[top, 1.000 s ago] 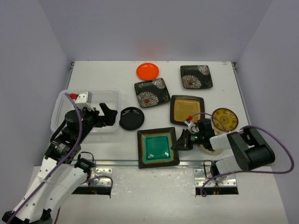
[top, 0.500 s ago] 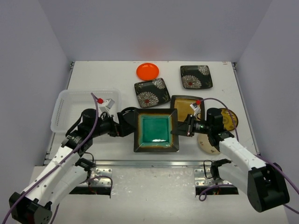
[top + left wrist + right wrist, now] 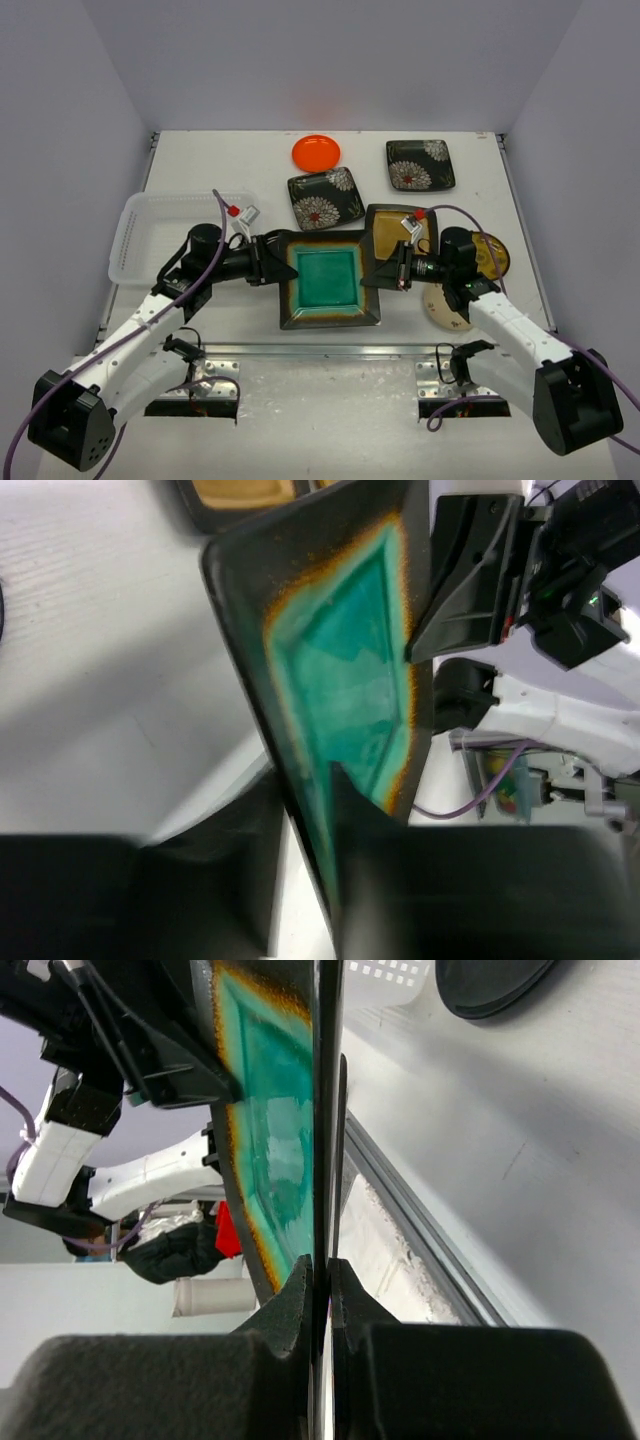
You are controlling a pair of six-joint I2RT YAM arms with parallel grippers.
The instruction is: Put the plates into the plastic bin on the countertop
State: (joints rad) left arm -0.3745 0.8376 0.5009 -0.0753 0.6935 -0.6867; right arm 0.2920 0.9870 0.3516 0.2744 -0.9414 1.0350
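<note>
Left gripper and right gripper each clamp an opposite rim of the teal square plate, likely because the right is handing it over to the left; plastic bin waits beyond its left rim.

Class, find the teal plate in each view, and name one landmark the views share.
Top external: teal plate, dead centre.
Left wrist: teal plate mid-frame, tilted.
Right wrist: teal plate left of centre, edge-on.
Shared landmark: right gripper clamped on its edge.
</note>
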